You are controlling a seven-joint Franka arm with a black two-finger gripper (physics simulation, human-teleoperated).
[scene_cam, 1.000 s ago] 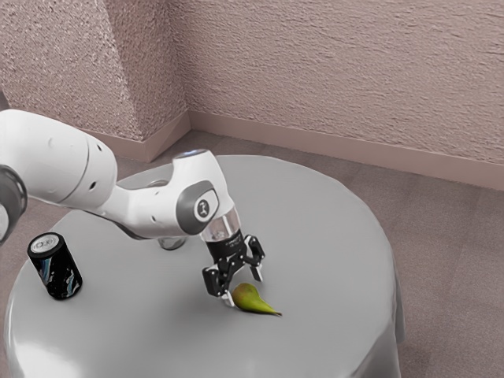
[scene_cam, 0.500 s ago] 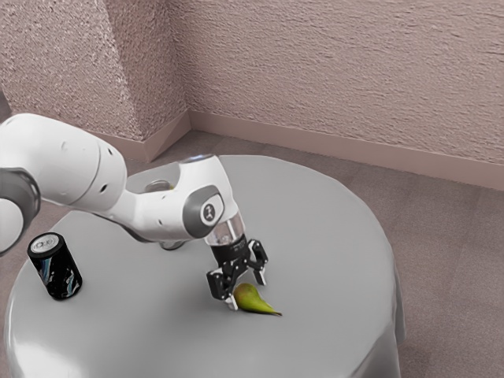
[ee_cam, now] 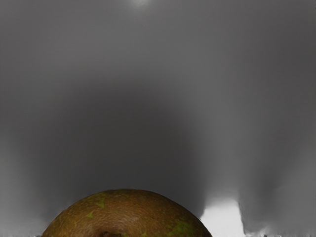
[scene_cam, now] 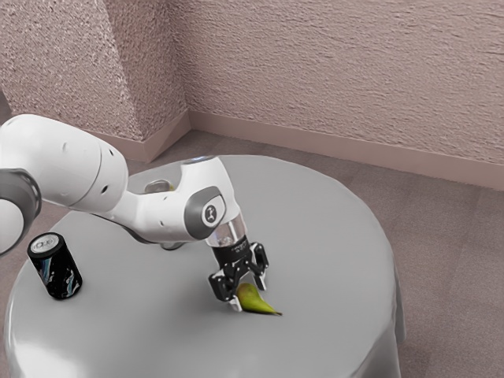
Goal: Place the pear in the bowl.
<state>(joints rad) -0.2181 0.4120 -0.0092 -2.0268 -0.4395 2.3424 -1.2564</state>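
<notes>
Around the blunt end of the green-brown pear [scene_cam: 256,302] lying on the grey table [scene_cam: 331,236], I am holding my black metal gripper [scene_cam: 249,296] spread, lining up the grasp and needing a snug squeeze before lifting toward what seems the clear glass bowl [scene_cam: 157,187].

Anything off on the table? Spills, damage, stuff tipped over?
Nothing clearly wrong: no spill or damage visible. The pear lies on its side under the hand, normal for a pear. The black can looks tilted, probably just camera angle. Something glassy behind the arm is mostly hidden, can't judge it.
</notes>
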